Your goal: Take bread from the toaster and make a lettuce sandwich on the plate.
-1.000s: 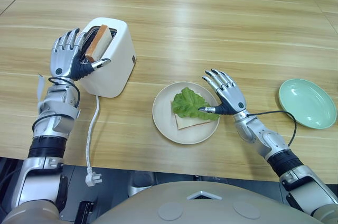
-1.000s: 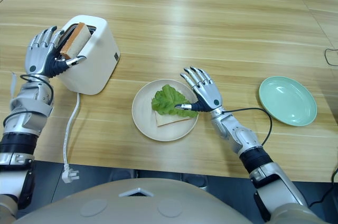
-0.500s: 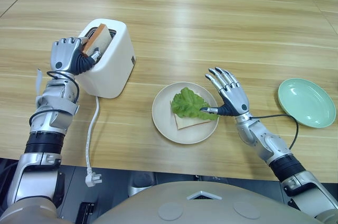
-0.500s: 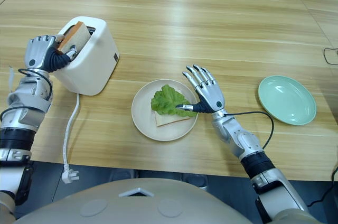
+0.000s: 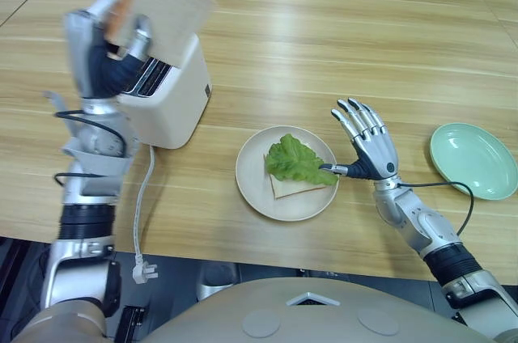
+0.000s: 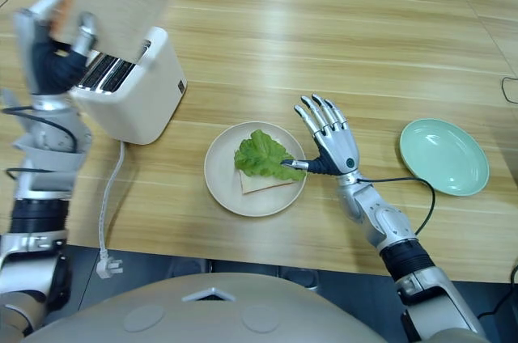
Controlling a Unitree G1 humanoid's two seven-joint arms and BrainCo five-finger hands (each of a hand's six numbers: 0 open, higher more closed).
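Two robot hands are over a wooden table (image 5: 324, 35); every place below is given from the round beige plate (image 5: 252, 189), which sits near the table's front edge.

The left hand (image 5: 105, 64) is held high, well to the left of the plate and farther back. Its fingers are closed on the lower corner of a slice of bread (image 5: 166, 5). The slice is in the air, tilted, with its broad pale face toward the camera and a brown crust along its left edge. Directly beneath it stands a white toaster (image 5: 174, 100), to the left of the plate and a little behind it, near but not touching. The toaster's slots show on top. A white power cord (image 5: 142, 197) runs forward from the toaster, left of the plate, and ends in a plug (image 5: 146, 273) past the table's front edge.

The right hand (image 5: 368, 145) is just to the right of the plate, fingers spread wide and pointing up, holding nothing. Its thumb reaches over the plate's right rim to the edge of a green lettuce leaf (image 5: 295, 161); whether it touches cannot be told. The leaf lies on a second slice (image 5: 285, 190), flat on the plate. A pale green dish (image 5: 473, 157) sits well to the right of the plate, beyond the right hand.
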